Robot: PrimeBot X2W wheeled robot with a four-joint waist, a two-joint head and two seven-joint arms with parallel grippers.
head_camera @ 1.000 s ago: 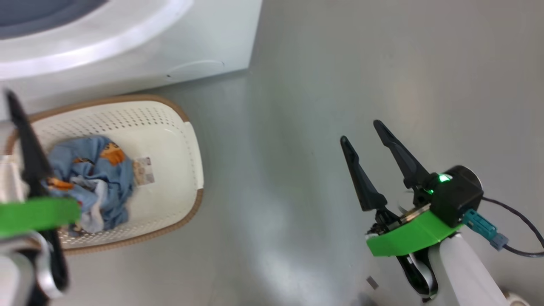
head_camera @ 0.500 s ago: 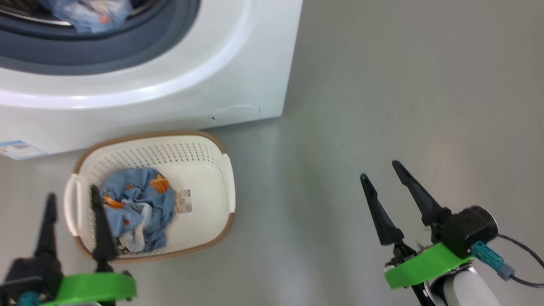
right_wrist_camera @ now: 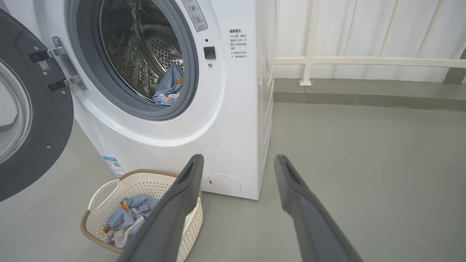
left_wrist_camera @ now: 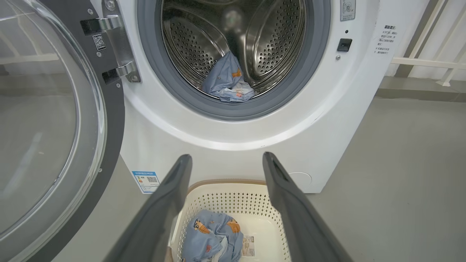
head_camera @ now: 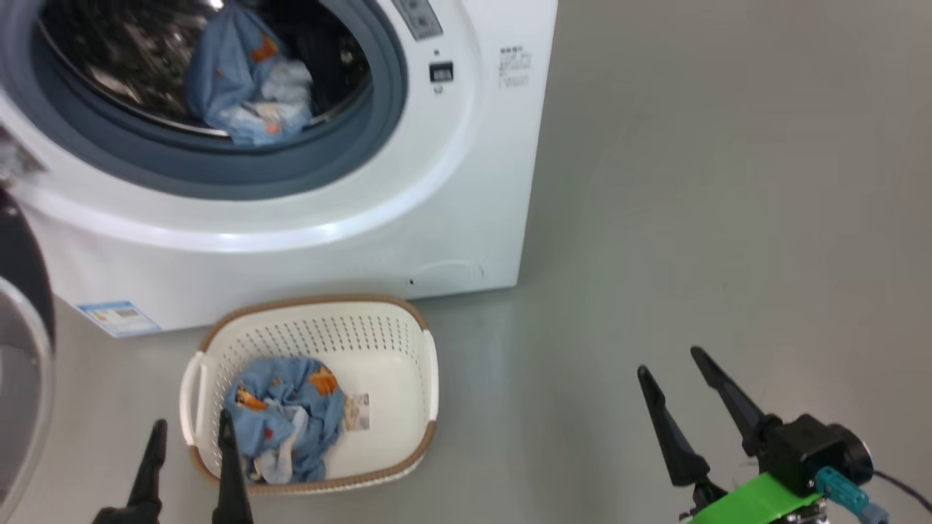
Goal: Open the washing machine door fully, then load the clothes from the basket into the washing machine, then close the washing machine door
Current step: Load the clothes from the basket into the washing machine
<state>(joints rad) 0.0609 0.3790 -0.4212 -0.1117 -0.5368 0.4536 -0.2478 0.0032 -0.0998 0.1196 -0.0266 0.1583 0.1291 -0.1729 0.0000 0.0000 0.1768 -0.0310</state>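
Head view showed the basket (head_camera: 313,300) just in front of the washing machine (head_camera: 466,182), with some clothes (head_camera: 287,418) in it right beside the left gripper (head_camera: 191,418), which was spread wide and held nothing. The right gripper (head_camera: 668,360) was spread and empty too, well apart from the basket. The door (head_camera: 22,269) stood open on the left.

The washing machine (head_camera: 466,182) has a glossy white shell and a shiny perforated steel drum (left_wrist_camera: 276,40). The basket (head_camera: 328,335) is matt cream plastic. The clothes (head_camera: 287,415) are soft, crumpled cloth.
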